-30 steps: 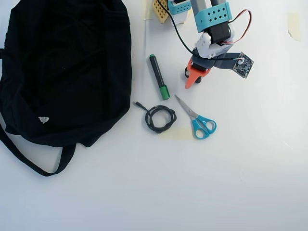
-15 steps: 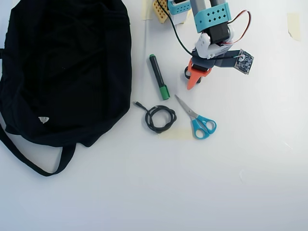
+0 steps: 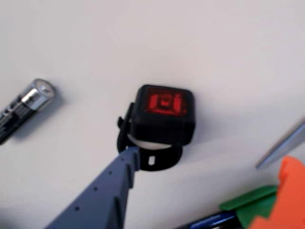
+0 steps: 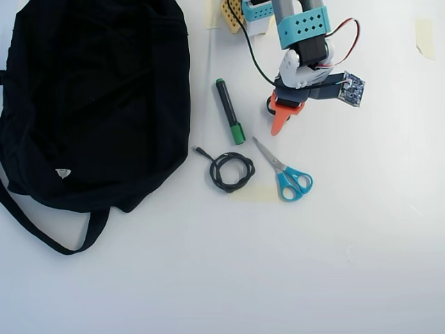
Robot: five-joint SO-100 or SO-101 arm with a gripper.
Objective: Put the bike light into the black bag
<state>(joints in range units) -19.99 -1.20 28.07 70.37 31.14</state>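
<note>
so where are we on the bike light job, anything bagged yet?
Nothing bagged. The bike light lies on the table in the wrist view, red lens up, not gripped. In hand: the claw is open and low, its blue finger tip against the light's strap, the orange one off to the side. Left: close on it, lift, and carry it past the marker to the black bag at the overhead view's left.

A hobbyist's desk: plain white tabletop [image 4: 348, 243], masking-tape scraps [image 4: 424, 35] at two o'clock, scissors [image 4: 285, 170] and marker [image 4: 228, 111] centrally.
</note>
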